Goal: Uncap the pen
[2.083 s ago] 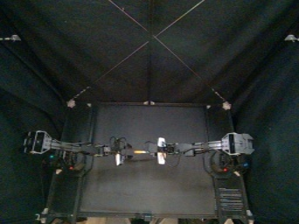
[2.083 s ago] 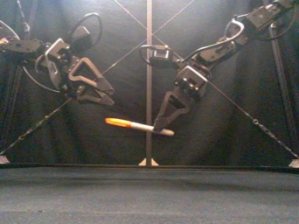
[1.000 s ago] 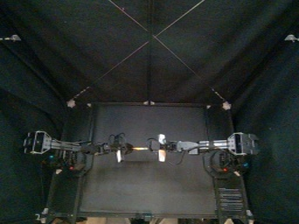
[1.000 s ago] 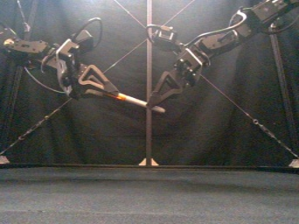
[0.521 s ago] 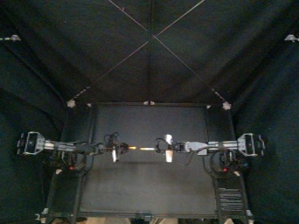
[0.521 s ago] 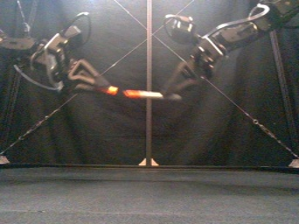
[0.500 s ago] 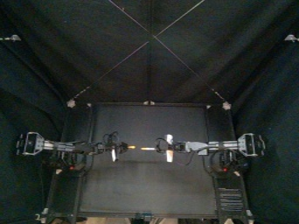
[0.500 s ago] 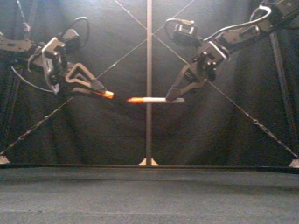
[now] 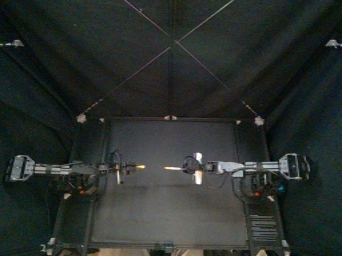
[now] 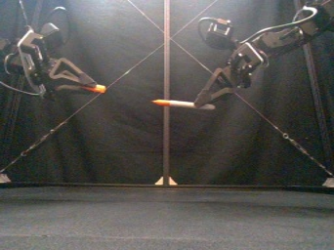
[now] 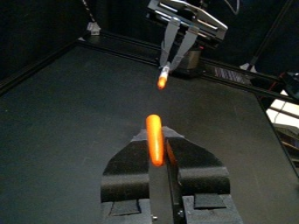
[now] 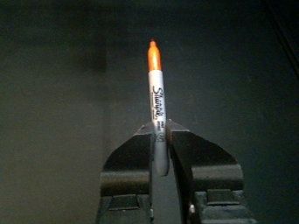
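Since 0.5 s ago the L gripper has drawn further out toward 9 o'clock w/ the cap. The R gripper has eased slightly up and toward 3 o'clock w/ the pen. The gap btwn cap and nib is now wide; a sec back the two were still joined.

Now: the cap is fully off. L jaws are clenched on the orange cap, much of which pokes out past the tips. R jaws are clenched on the white barrel near its back end. The orange nib is bare and points at 9 o'clock in the front view, approx level. Both parts hang in the air well above the table. In the top view the pen is near table centre, w/ the cap well apart at its 9 o'clock.

Judgement: the separation looks done, so what's left is a clean finish.
- Keep both grips firm and don't relax either jaw mid-air.
- The cap is small and seems held only at the tips, so no jerks or fast swings on the L arm.
- Any further pull should stay straight along the pen's axis, w/ no twist.
- Keep the bare nib clear of jaws, curtain and table, as it prob marks whatever it brushes.
- If the parts get set down, go low and slow and let go only once each rests flat. The round barrel prob rolls.
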Controlling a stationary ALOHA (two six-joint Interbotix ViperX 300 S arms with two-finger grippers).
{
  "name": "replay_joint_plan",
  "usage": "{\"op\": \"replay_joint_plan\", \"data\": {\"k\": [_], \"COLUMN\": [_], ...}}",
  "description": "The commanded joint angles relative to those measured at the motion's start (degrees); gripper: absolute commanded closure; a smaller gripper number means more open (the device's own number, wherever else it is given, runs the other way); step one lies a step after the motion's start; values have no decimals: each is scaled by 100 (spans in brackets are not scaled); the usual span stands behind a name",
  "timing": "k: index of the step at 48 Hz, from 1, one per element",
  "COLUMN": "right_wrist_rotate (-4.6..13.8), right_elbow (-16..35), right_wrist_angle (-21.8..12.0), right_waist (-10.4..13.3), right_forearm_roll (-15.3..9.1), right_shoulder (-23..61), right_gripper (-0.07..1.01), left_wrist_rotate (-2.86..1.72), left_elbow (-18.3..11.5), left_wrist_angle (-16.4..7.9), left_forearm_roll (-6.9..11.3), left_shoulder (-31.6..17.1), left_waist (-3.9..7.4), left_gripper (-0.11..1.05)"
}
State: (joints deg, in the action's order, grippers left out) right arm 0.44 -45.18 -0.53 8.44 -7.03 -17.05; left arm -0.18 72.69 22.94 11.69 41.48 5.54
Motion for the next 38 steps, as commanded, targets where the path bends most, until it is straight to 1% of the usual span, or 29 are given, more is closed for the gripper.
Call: {"op": "replay_joint_plan", "data": {"k": [1, 6, 38], "right_wrist_rotate": [9, 0, 0], "right_elbow": [70, 70, 79], "right_wrist_angle": [79, 88, 88], "right_waist": [18, 18, 18], "right_forearm_roll": [9, 9, -26], "right_shoulder": [-167, -167, -167], "right_gripper": [49, 49, 49], "left_wrist_rotate": [0, 0, 0], "left_elbow": [-35, -44, -35], "left_wrist_angle": [-62, -149, -158], "left_forearm_roll": [9, 9, 9], "left_shoulder": [70, 70, 70], "left_waist": [-26, -26, -26], "left_gripper": [62, 62, 62]}}
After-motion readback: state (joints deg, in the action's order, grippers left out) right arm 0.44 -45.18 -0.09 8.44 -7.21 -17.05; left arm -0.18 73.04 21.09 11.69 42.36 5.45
